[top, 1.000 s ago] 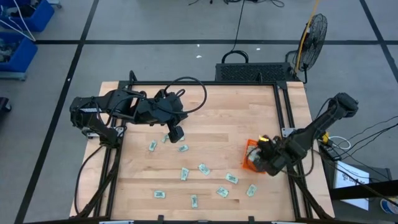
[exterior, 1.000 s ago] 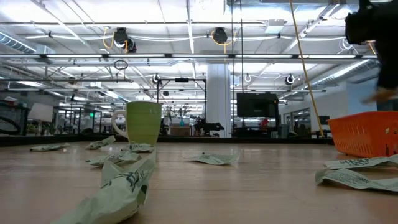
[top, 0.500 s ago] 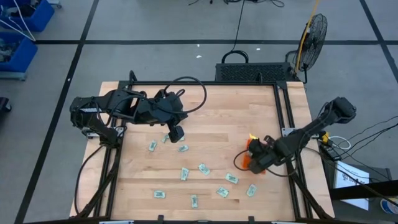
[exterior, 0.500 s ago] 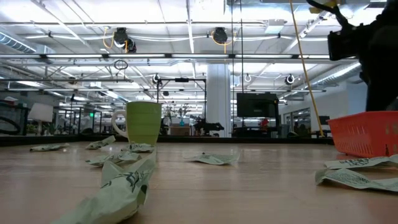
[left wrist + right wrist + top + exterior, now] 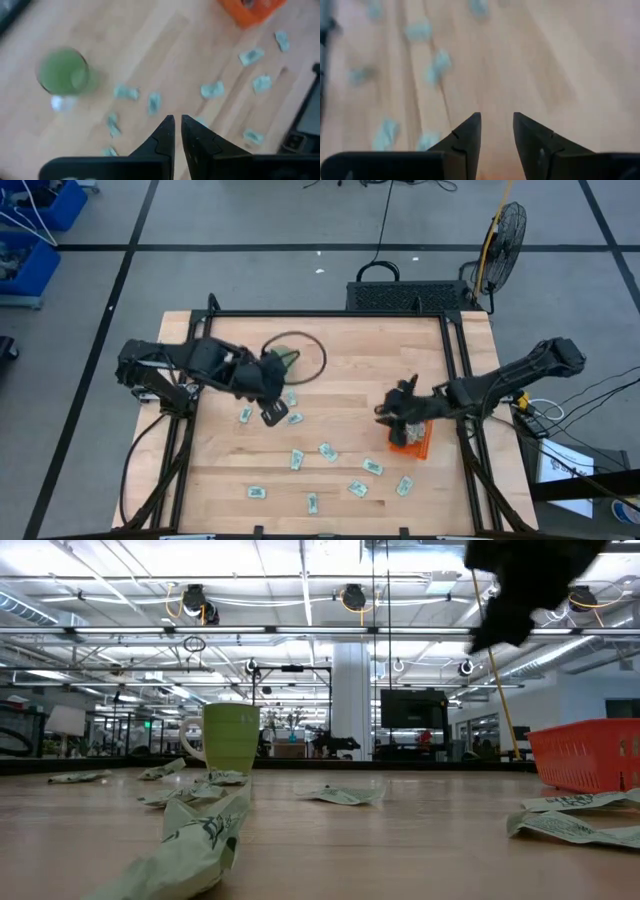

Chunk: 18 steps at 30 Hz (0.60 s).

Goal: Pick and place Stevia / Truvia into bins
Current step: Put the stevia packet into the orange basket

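Several pale green and white Stevia packets (image 5: 327, 451) lie flat and scattered on the near half of the wooden table; they also show in the low view (image 5: 345, 795) and both wrist views (image 5: 212, 90) (image 5: 440, 62). The orange bin (image 5: 414, 440) stands at the right, and also shows in the low view (image 5: 585, 755). My left gripper (image 5: 271, 416) hangs over packets left of centre, its fingers (image 5: 175, 125) shut but for a thin slit, empty. My right gripper (image 5: 385, 412) hangs just left of the bin, open (image 5: 496, 125) and empty.
A round green cup (image 5: 287, 360) stands upright behind my left gripper and shows in the low view (image 5: 230, 737). A black cable loop (image 5: 318, 352) lies around it. Black rails frame the table (image 5: 460, 370). Bare wood lies at the far middle.
My right gripper has gone from over the bin toward the table's left and a little toward its far edge, rising in the low view. My left gripper has gone toward the near edge and a little left, uncovering the green cup. The packets and bin have stayed put.
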Each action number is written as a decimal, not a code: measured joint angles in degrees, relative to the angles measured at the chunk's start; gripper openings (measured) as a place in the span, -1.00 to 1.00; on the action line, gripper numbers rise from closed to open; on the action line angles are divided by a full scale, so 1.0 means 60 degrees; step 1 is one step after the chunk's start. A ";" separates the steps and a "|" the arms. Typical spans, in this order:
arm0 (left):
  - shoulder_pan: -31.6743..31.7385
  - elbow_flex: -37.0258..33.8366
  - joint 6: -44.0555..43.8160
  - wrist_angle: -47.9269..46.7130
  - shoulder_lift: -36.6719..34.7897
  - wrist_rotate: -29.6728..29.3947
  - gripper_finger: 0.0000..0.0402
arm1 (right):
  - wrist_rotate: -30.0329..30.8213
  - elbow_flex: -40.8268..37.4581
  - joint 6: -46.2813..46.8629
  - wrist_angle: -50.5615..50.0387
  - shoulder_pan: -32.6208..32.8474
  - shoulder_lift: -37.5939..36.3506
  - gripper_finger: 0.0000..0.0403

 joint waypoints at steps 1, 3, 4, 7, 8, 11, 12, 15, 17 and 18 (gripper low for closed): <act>-0.0050 -0.0269 -0.0229 0.0053 -0.0023 0.0134 -0.77 | -0.0035 0.0000 -0.0390 0.0686 -0.0222 0.0008 -0.46; -0.0135 -0.0814 -0.0772 0.0019 -0.0023 0.0307 -0.69 | -0.0370 0.0000 -0.0980 0.2132 -0.0681 0.0084 -0.45; -0.0170 -0.1107 -0.1043 0.0012 -0.0017 0.0366 -0.64 | -0.0687 0.0012 -0.1257 0.2879 -0.0906 0.0152 -0.45; -0.0228 -0.1988 -0.1675 0.0014 -0.0013 0.0875 -0.44 | -0.1622 0.0015 -0.2076 0.4620 -0.1485 0.0347 -0.45; -0.0230 -0.2306 -0.1915 -0.0059 -0.0020 0.0985 -0.37 | -0.1753 0.0015 -0.2188 0.5166 -0.1655 0.0406 -0.45; -0.0187 -0.3262 -0.2865 -0.0749 -0.0027 0.1093 -0.20 | -0.1759 0.0015 -0.2224 0.6090 -0.2089 0.0460 -0.45; -0.0170 -0.3717 -0.2936 -0.0739 -0.0129 0.1166 -0.16 | -0.1758 0.0015 -0.2223 0.6282 -0.2213 0.0464 -0.45; -0.0150 -0.5078 -0.2666 -0.0397 -0.0874 0.1209 -0.09 | -0.1750 0.0013 -0.2220 0.6630 -0.2538 0.0464 -0.45; -0.0080 -0.6006 -0.2679 -0.0520 -0.1535 0.1205 -0.09 | -0.1750 0.0015 -0.2220 0.6696 -0.2720 0.0460 -0.45; -0.0018 -0.6532 -0.2882 -0.0518 -0.1942 0.1182 -0.09 | -0.1753 0.0011 -0.2220 0.6687 -0.2804 0.0464 -0.46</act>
